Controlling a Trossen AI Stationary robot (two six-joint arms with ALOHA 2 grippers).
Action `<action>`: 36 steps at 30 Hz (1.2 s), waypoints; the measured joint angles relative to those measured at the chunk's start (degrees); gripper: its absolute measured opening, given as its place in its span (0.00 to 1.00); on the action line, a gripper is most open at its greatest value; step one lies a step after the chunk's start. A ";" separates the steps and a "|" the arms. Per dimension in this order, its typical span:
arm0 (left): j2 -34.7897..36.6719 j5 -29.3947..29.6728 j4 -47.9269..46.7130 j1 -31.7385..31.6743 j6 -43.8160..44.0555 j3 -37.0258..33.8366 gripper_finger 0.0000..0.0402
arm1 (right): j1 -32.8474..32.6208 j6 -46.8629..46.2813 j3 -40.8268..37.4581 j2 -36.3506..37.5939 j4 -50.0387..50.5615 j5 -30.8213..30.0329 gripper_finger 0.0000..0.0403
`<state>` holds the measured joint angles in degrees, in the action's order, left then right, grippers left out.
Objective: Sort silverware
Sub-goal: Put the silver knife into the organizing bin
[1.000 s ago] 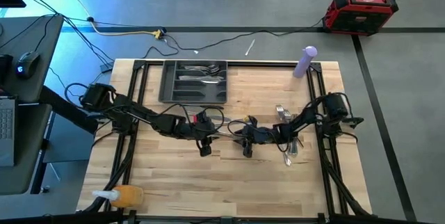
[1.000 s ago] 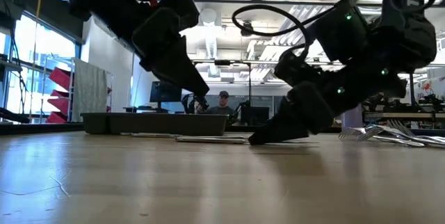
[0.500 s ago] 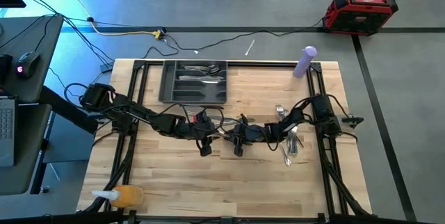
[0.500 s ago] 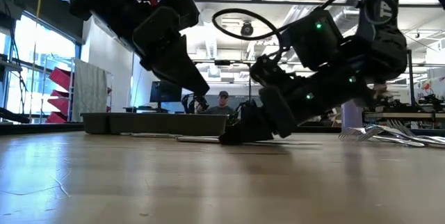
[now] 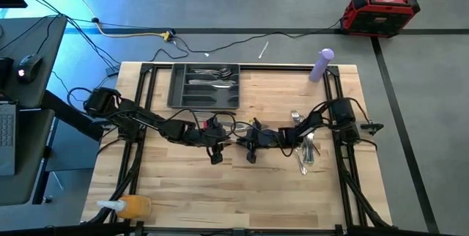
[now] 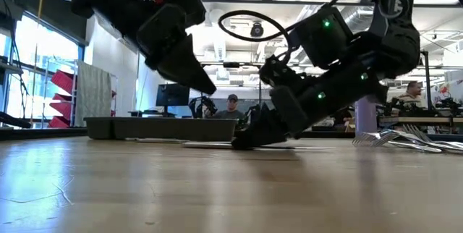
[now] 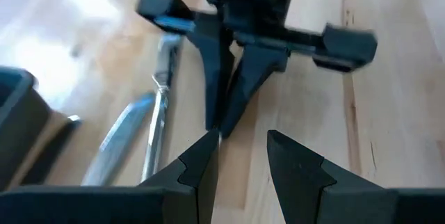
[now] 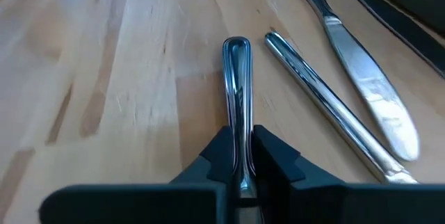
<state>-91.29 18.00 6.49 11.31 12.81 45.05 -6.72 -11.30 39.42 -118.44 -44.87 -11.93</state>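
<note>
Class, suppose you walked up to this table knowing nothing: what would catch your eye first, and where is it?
Two dark arms meet at mid-table, where the right gripper is shut on a shiny handle lying on the wood, with the left gripper close by. A loose heap of silverware lies to the right, and a dark tray sits at the far edge.

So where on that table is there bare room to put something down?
The front strip of the table is bare, apart from an orange bottle at its left corner. So is the back stretch between the tray and the purple bottle. The middle is crowded with both arms and loose silverware.
</note>
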 joint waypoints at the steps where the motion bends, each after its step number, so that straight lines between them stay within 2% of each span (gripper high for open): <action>1: 0.72 0.82 -0.09 0.00 -0.28 0.03 0.26 | 0.02 1.06 -0.13 1.42 1.32 -0.15 0.04; 6: 4.29 3.11 -0.62 -0.02 -2.47 0.03 0.26 | 0.77 4.38 -0.37 7.58 6.04 -1.84 0.01; 9: 4.97 3.38 -0.89 -0.04 -3.01 0.05 0.26 | 0.89 6.32 -0.48 9.93 6.94 -2.18 0.02; 18: 4.94 3.70 -0.89 -1.78 -2.40 -1.23 0.26 | 1.37 7.16 -0.32 11.47 7.38 -0.80 0.01; 23: 4.94 3.69 -0.19 -2.10 -2.44 -1.24 0.26 | 7.65 7.15 -0.24 11.63 11.71 7.47 0.00; 29: 4.94 3.67 -0.61 -2.05 -2.39 -1.23 0.26 | 15.12 8.53 -1.00 11.19 14.30 17.62 0.07; 32: 4.94 3.65 -1.12 -1.84 -2.41 -1.24 0.26 | 15.67 6.96 -1.00 10.51 14.20 20.36 0.13; 36: 4.94 3.62 -1.15 -1.79 -2.39 -1.22 0.26 | 12.13 4.78 -0.90 9.41 12.86 20.89 0.17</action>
<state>-86.35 21.63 5.34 9.52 10.41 43.83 5.41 -6.53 38.51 -109.02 -32.01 8.96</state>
